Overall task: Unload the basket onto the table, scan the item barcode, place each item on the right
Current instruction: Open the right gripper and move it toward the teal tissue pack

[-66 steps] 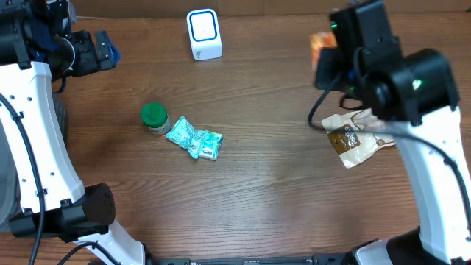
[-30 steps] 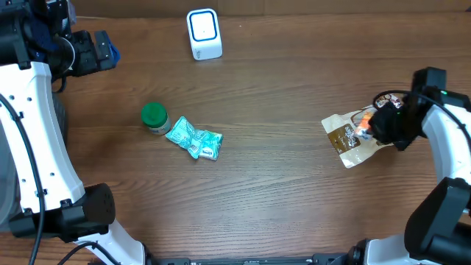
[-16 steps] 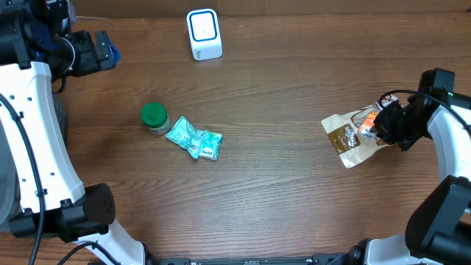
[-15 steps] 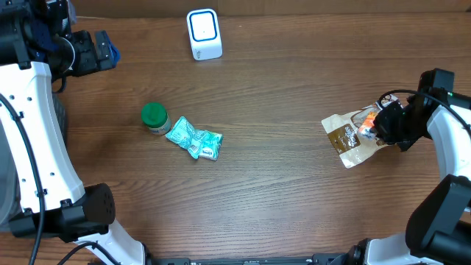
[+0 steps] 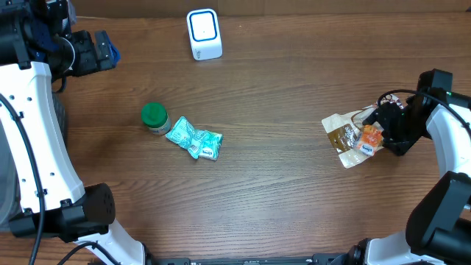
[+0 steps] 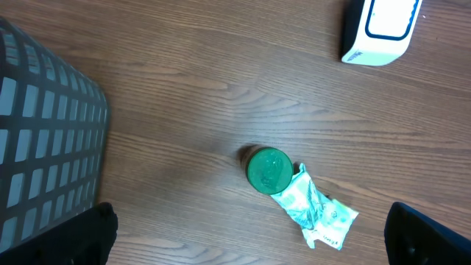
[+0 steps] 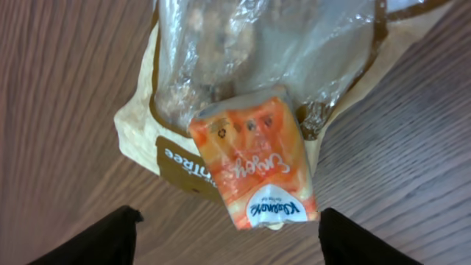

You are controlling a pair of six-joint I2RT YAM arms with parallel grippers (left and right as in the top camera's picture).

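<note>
The white barcode scanner (image 5: 204,33) stands at the back of the table. An orange snack packet (image 7: 254,165) lies on top of a tan, clear-windowed pouch (image 7: 158,132) at the right side; in the overhead view the orange packet (image 5: 370,138) rests on the pouch (image 5: 342,140). My right gripper (image 7: 229,246) is open just above it, fingers wide on either side, touching nothing. My left gripper (image 6: 254,243) is open and empty, held high at the far left (image 5: 96,53).
A green-lidded jar (image 5: 154,116) and a crumpled teal packet (image 5: 194,139) lie left of centre, touching each other; both show in the left wrist view, jar (image 6: 268,170) and teal packet (image 6: 313,210). A dark mesh basket (image 6: 44,132) sits at the left edge.
My right gripper went from shut on the orange packet to open. The packet dropped onto the tan pouch. The left arm has not moved.
</note>
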